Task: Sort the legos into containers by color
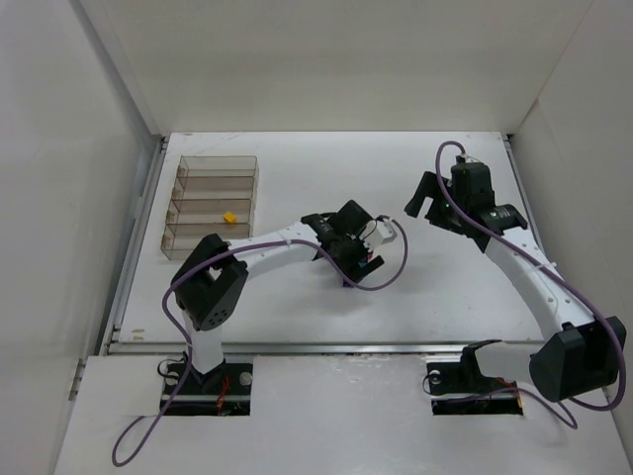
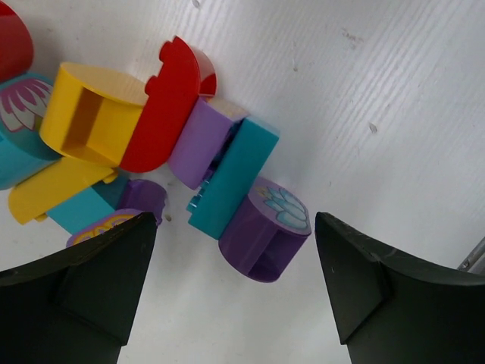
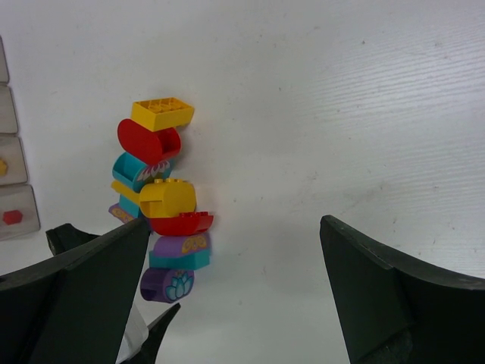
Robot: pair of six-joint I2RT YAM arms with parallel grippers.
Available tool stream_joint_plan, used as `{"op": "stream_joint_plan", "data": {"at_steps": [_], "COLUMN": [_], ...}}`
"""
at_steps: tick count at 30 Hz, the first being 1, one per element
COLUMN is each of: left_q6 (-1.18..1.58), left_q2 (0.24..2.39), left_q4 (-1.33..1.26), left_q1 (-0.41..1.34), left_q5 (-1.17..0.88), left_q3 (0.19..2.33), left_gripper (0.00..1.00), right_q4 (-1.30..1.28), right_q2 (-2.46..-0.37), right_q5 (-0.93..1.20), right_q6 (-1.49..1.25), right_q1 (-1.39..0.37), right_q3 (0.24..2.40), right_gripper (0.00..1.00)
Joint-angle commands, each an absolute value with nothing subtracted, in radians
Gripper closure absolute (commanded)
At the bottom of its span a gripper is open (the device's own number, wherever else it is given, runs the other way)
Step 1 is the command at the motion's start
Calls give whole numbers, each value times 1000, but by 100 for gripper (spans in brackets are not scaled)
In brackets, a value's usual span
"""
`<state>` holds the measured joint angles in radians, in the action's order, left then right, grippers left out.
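Note:
Several legos lie in a tight pile on the table. In the left wrist view a purple round brick with a lotus print (image 2: pixel 265 235) is nearest, beside a teal brick (image 2: pixel 235 178), a lilac one (image 2: pixel 198 142), a red one (image 2: pixel 170 102) and a yellow one (image 2: pixel 95 114). My left gripper (image 2: pixel 235 280) is open and empty just above the purple round brick. It hides the pile in the top view (image 1: pixel 361 259). My right gripper (image 3: pixel 235 280) is open and empty, right of the pile (image 3: pixel 167 205). The clear organizer (image 1: pixel 213 203) holds a yellow brick (image 1: pixel 229 216).
In the right wrist view the organizer's edge (image 3: pixel 17 199) shows at the far left, with a red brick (image 3: pixel 13 217) in one compartment and a yellow one in the compartment beside it. White walls enclose the table on three sides.

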<state>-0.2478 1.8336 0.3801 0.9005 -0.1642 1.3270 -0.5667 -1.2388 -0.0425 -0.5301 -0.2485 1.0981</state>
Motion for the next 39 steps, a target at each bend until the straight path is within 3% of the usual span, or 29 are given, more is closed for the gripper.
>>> {"op": "stream_joint_plan", "data": {"at_steps": [1,6,9,12,19,23,24,25,39], "left_q6": [-264,-264,-255,-265,-255,-255,-255,-255,-414], "left_q2": [1804,1813,1813,1813,1832,1832,1832,1832,1668], "left_q4": [442,423,423,414,391,391,391,391,362], "left_q1": [910,910,910,910,910,910,910,910,894], "left_q5": [-181,-134,-120,-146,-160,-160,-160,-160,-103], "left_q3": [1352,1321,1312,1292,1292,1292,1292,1292,1264], "left_gripper": [17,18,29,47,65,83,95,100,100], "right_q4": [-518,-518,-518,-518,-518,-518,-518,-518,-550], "right_q2": [-1209,-1209,-1200,-1200,-1200,-1200,-1200,-1200,-1331], "right_q5": [-34,-25,-25,-25,-25,-25,-25,-25,142], "right_q6": [-522,-522,-522,-522,-522,-522,-522,-522,-403], "right_q1": [-249,-249,-249,-249,-249,-249,-249,-249,-249], "right_q3": [1092,1092,1092,1092,1083,1083,1083,1083,1212], "right_gripper": [0,0,0,0,0,0,0,0,0]}}
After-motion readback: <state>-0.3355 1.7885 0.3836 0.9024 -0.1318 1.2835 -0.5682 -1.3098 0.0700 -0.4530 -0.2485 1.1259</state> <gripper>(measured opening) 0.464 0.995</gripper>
